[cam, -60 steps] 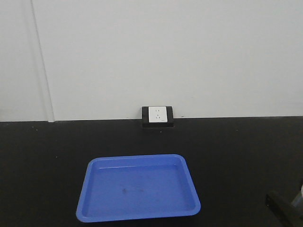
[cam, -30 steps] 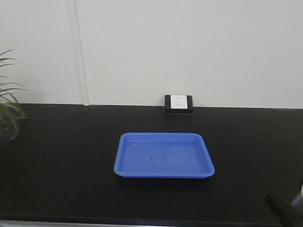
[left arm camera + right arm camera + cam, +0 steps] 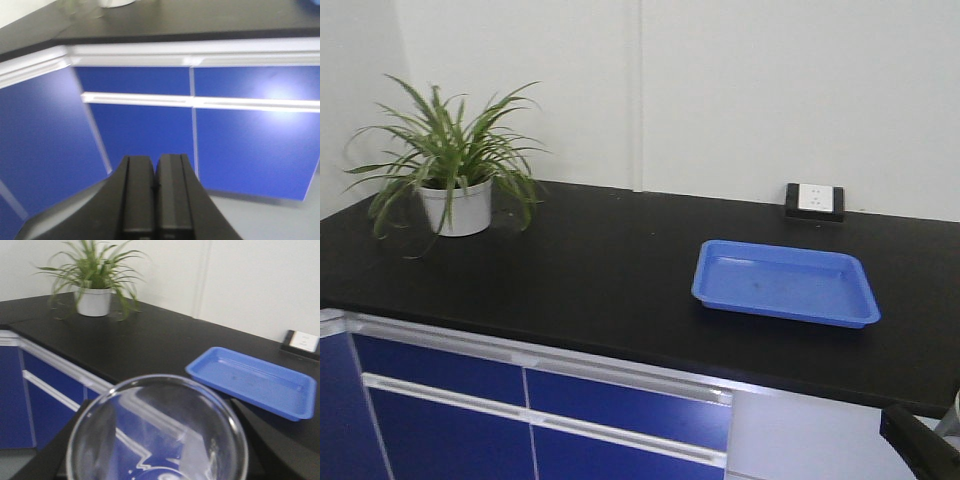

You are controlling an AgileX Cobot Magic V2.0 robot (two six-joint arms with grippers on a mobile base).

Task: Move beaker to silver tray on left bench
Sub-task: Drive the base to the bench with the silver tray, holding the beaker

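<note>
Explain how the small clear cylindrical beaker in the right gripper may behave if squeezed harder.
The small clear cylindrical beaker looks thin-walled and rigid, so probably fragile. Its glossy wall may slip in the right gripper. It seems empty, so likely light.

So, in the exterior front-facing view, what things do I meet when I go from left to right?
Green leafy plant in a white round pot → shallow blue rectangular plastic tray → black robot part in the bottom corner.
</note>
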